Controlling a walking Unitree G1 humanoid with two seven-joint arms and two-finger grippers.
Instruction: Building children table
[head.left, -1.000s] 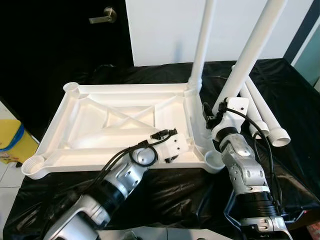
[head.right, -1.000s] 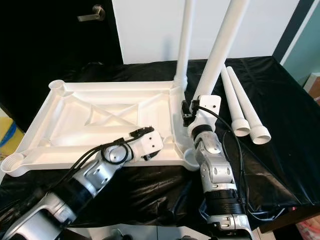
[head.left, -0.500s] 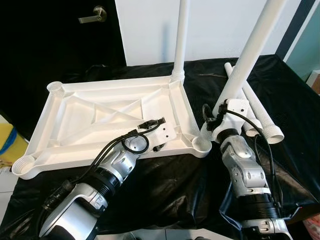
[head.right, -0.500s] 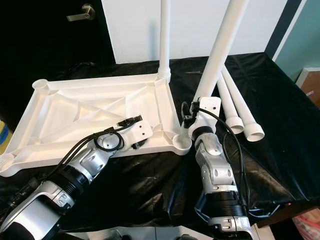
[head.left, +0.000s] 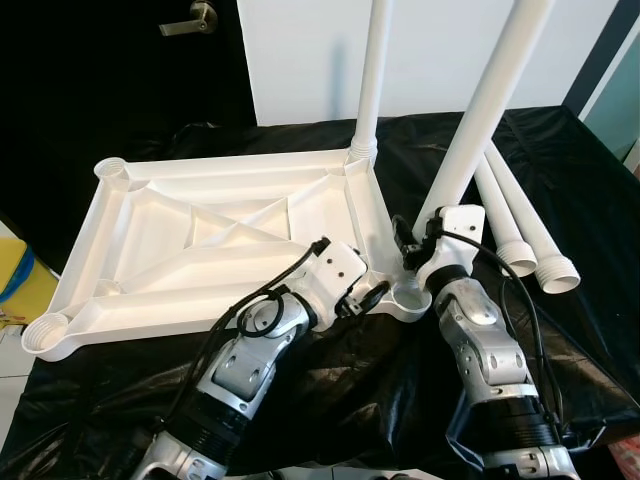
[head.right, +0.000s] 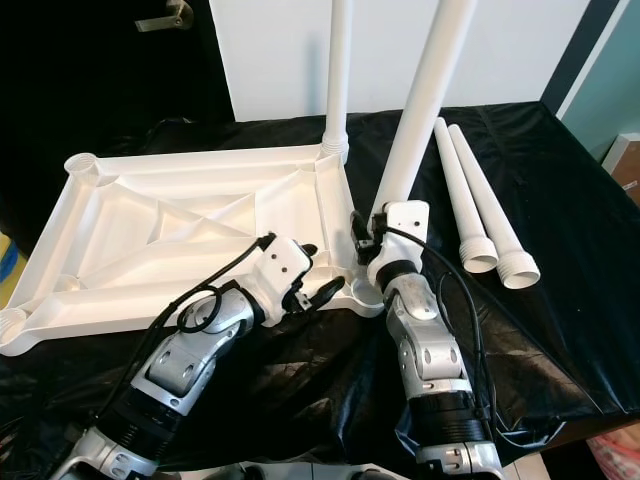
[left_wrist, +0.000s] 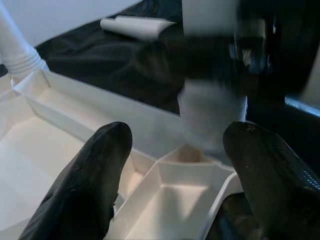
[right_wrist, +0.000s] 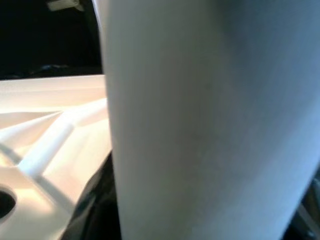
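The white tabletop (head.left: 200, 262) lies upside down on the black cloth. One white leg (head.left: 374, 70) stands upright in its far right corner. My right gripper (head.left: 430, 228) is shut on a second leg (head.left: 485, 110), which leans slightly. That leg's threaded end (left_wrist: 212, 117) sits at the near right corner socket (head.left: 408, 297). My left gripper (left_wrist: 175, 165) is open at that same corner. One of its fingers (left_wrist: 85, 185) is inside the rim and the other (left_wrist: 265, 175) outside it.
Two loose legs (head.left: 512, 215) (head.left: 540, 228) lie side by side on the cloth at the right. A dark door with a lever handle (head.left: 190, 18) and a white wall panel (head.left: 300, 60) stand behind. A yellow object (head.left: 20, 285) is on the floor at the left.
The camera has shifted. My left gripper has risen a little near the near right corner. The held leg's lower end now sits closer to that corner socket.
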